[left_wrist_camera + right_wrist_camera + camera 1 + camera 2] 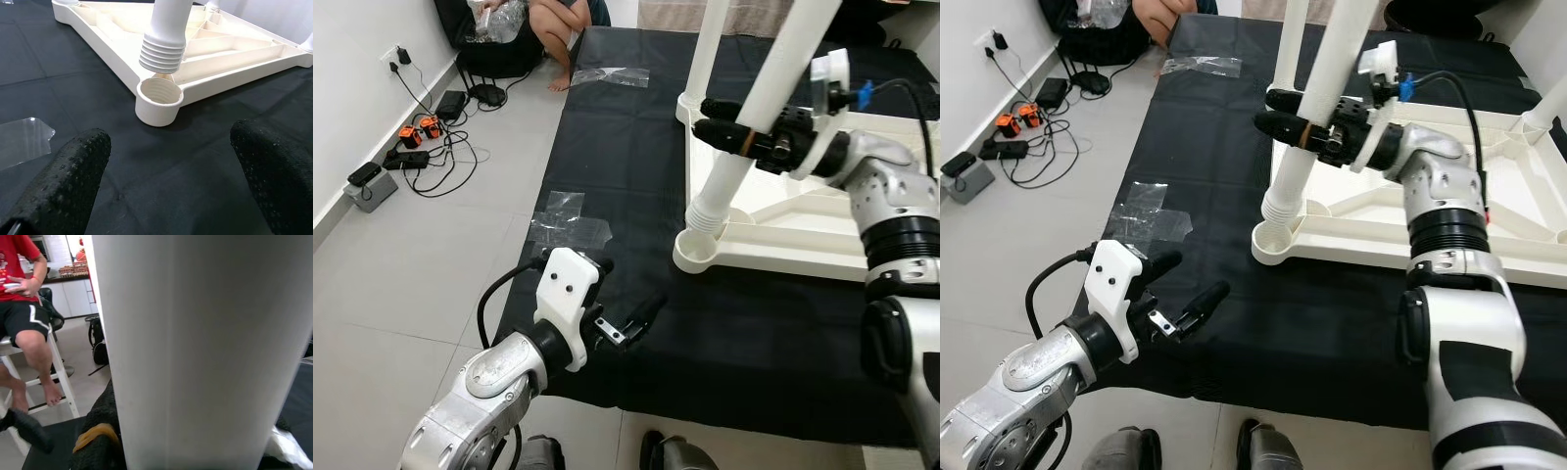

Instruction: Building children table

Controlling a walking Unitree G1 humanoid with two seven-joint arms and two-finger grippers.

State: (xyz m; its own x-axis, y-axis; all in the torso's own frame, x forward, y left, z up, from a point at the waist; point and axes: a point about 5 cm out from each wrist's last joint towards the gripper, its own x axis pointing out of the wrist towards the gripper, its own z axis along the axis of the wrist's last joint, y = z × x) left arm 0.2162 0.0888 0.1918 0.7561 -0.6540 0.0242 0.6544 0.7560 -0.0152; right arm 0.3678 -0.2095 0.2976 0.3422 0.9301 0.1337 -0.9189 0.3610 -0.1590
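The leg (759, 108) hangs tilted, its threaded end just over the corner socket (697, 251) of the upturned tabletop (803, 230). Looks light, stiff, slick plastic, so mid-shaft is the spot, where the right gripper (1307, 129) clamps it. Left gripper (1180, 294) hovers spread, empty.

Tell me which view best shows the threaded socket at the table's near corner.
The left wrist view: the socket sits close, its inner threads visible, the leg tilted above it. Both eye views show it smaller, from above. The right wrist view shows the leg, close up.
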